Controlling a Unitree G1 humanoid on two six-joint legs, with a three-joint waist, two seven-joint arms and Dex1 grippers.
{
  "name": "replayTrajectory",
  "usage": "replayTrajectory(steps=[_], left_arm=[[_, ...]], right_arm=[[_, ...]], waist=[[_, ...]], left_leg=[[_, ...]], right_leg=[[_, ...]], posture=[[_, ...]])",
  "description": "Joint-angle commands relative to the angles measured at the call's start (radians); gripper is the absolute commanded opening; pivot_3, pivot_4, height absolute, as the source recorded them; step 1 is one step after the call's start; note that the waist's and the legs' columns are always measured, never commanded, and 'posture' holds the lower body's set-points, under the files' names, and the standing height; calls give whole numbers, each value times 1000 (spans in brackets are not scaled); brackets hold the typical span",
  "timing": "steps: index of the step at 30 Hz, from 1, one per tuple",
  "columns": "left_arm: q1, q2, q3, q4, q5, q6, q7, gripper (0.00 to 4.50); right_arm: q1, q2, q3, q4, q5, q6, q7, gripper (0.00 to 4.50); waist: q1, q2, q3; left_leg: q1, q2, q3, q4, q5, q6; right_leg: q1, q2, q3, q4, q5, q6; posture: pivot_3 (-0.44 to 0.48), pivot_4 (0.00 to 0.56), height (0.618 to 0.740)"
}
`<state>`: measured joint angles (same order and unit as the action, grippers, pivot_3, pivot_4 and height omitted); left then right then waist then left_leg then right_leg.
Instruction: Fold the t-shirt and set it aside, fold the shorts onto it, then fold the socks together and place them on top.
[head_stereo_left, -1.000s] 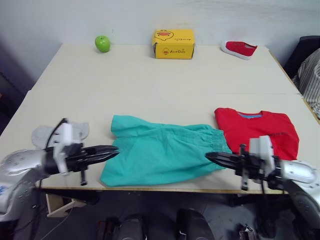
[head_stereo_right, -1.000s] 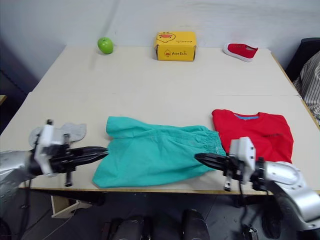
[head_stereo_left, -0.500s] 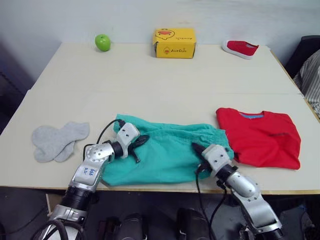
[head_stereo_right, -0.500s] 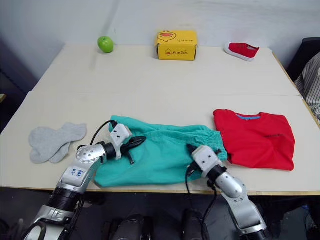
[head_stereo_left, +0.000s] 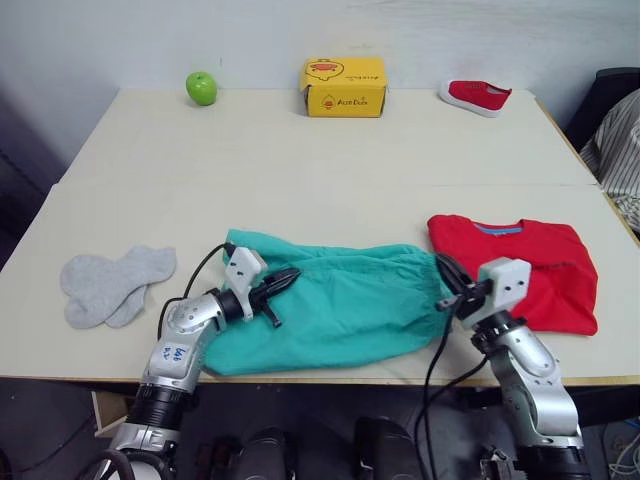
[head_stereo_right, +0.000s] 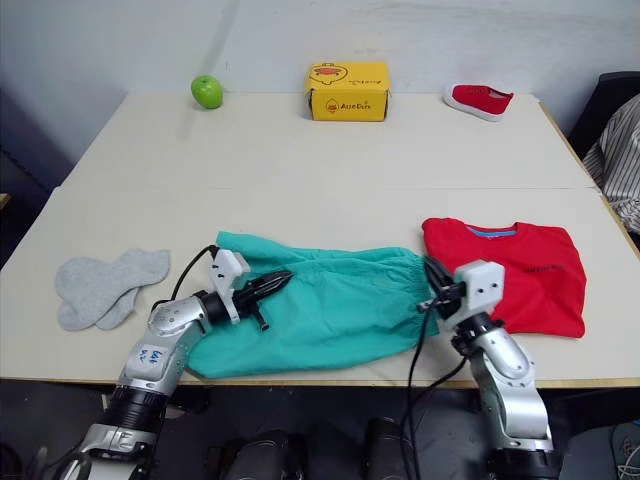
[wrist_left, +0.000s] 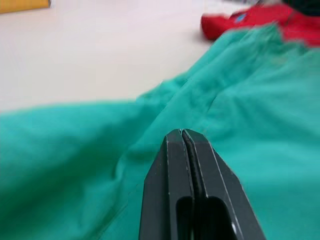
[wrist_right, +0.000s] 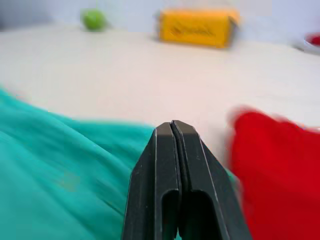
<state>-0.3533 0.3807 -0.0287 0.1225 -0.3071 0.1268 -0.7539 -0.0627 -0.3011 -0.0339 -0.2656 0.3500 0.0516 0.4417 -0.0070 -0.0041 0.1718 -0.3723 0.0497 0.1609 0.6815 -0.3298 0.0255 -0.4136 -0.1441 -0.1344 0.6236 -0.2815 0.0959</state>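
The teal shorts are lying spread out flat near the front edge of the table, with the gathered waistband pointing toward the robot's right side. The folded red t-shirt is lying just beside the shorts on the right, and the waistband is almost touching it. The two light grey socks are lying together on the left side, well apart from the shorts, one partly overlapping the other. The left gripper is resting over the left part of the shorts, and its two black fingers are pressed together with no cloth between them, as the left wrist view is showing. The right gripper is sitting at the waistband end of the shorts, between the shorts and the t-shirt; its fingers are also closed against each other, and no fabric is showing between them. At the far edge of the table a green apple is standing on the left, a yellow cardboard box is standing in the middle, and a small red shoe is lying on the right. A striped piece of cloth is showing at the right edge, beyond the table.
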Motion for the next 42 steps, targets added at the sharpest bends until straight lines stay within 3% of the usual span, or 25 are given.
replayTrajectory(steps=[1, 4, 7, 12, 15, 18, 21, 26, 32, 33, 42], left_arm=[[-58, 31, -1, 44, 44, -27, -10, 37], [-116, 19, 5, 181, 119, -34, 86, 37], [-164, 8, 13, 322, 174, -38, 172, 37], [-179, 0, 11, 398, 197, -43, 190, 37], [-167, -10, 14, 388, 188, -65, 178, 37], [-154, -40, 61, 322, 88, -188, 74, 37], [-151, -46, 75, 229, -10, -241, -76, 0], [-146, -26, -12, 143, -1, -265, -243, 0], [-158, -71, -130, 213, 98, -290, -266, 0], [-160, -79, -143, 228, 111, -288, -262, 0], [-153, -88, -182, 335, 196, -309, -232, 0]], right_arm=[[-16, 26, 133, -35, -113, 18, -17, 0], [-18, -5, 191, 61, -268, -21, -49, 0], [1, -2, 103, 126, -228, -49, -68, 0], [59, -69, 17, 137, -172, -83, 12, 0], [92, -73, -67, 112, -72, -53, 34, 0], [183, -64, -160, -69, 228, 87, 87, 0], [327, -115, -250, -270, 585, 321, 22, 585], [540, -183, -353, -416, 1135, 493, -238, 2223], [638, -192, -295, -412, 1326, 536, -476, 4296], [633, -187, -282, -410, 1336, 537, -499, 4465], [530, -102, -129, -339, 1304, 534, -746, 4465]], waist=[[0, 0, 0], [6, 0, 0], [7, -1, 0], [3, -1, 0], [5, -1, 0], [6, -1, 0], [7, -1, 1], [8, -3, 1], [7, -3, 1], [6, -3, 1], [5, -7, -2]], left_leg=[[0, 0, 0, 0, 0, 0], [0, -2, 0, 0, 0, 1], [-3, -4, 0, 0, -1, 4], [-1, -4, 1, 1, -2, 7], [1, -4, 1, 1, -2, 7], [1, -3, 0, 0, -2, 6], [-2, -2, -1, 0, -3, 5], [-4, -2, -4, -1, -4, 7], [-4, -2, -4, 0, -7, 12], [-4, -2, -4, 0, -7, 12], [-4, -1, -4, -1, -7, 12]], right_leg=[[0, 0, 0, 0, 0, 0], [1, -1, -1, -1, 0, 0], [1, -1, -1, -1, 2, 4], [4, -2, 0, -4, 3, 6], [4, -2, 1, -6, 3, 6], [4, -3, 1, -5, 3, 6], [3, -4, 2, -6, 2, 4], [4, -4, 2, -10, 2, 3], [4, -3, 2, -12, 2, 4], [4, -3, 2, -12, 2, 4], [4, -3, 1, -12, 2, 4]], posture=[[0, 150, 740], [0, 150, 740], [0, 150, 740], [0, 150, 740], [0, 150, 740], [0, 150, 740], [0, 150, 740], [0, 150, 740], [0, 150, 740], [0, 150, 740], [0, 150, 740]])
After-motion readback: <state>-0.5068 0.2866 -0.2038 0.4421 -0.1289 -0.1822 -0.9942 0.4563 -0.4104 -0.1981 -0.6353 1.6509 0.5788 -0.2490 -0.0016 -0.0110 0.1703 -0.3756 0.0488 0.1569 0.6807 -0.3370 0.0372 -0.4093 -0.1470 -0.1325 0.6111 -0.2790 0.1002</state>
